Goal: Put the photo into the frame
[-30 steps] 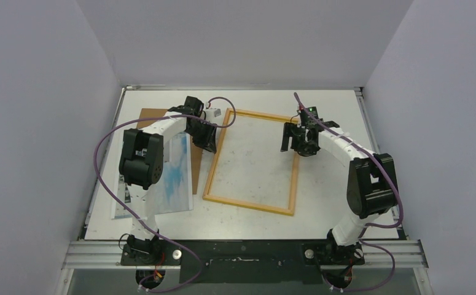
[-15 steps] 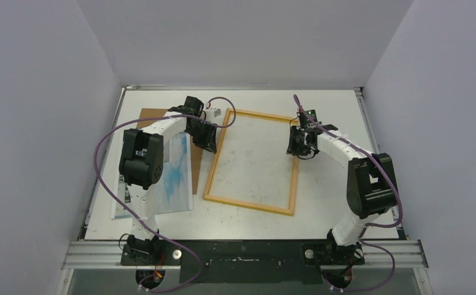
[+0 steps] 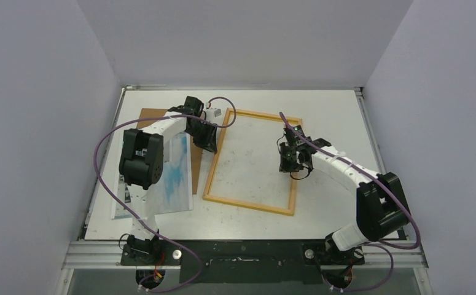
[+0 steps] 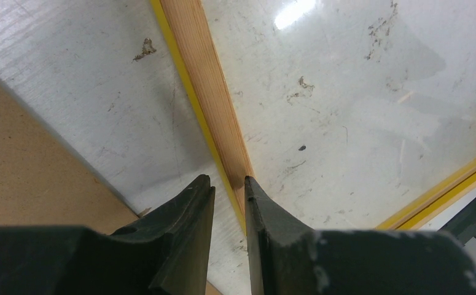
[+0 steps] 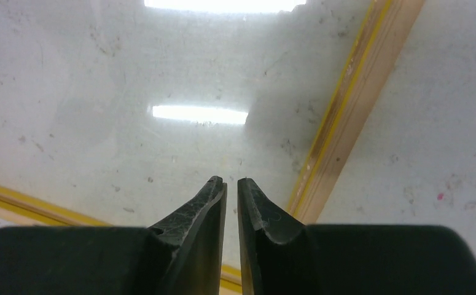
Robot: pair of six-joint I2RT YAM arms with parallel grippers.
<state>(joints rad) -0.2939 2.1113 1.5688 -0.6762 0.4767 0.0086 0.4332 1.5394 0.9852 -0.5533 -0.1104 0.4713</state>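
The frame (image 3: 247,204) lies flat mid-table with its pale wood back up and a yellow edge showing. My left gripper (image 3: 209,142) is shut on its left rail; in the left wrist view the rail (image 4: 201,80) runs between the fingertips of that gripper (image 4: 228,184). My right gripper (image 3: 290,166) hovers inside the frame near its right rail, shut, with nothing between the fingers. In the right wrist view this gripper (image 5: 231,182) is over the glazed pane, and the rail (image 5: 352,104) lies to its right. The photo (image 3: 171,178) lies picture-up at the left, partly under the left arm.
A brown fibreboard panel (image 3: 152,115) lies under the photo, left of the frame; its edge (image 4: 20,166) shows in the left wrist view. Grey walls enclose the table on three sides. A purple cable loops from each arm.
The right gripper closed from wide open and moved from the frame's right rail inward and nearer, over the pane. The left gripper and the frame stayed put.
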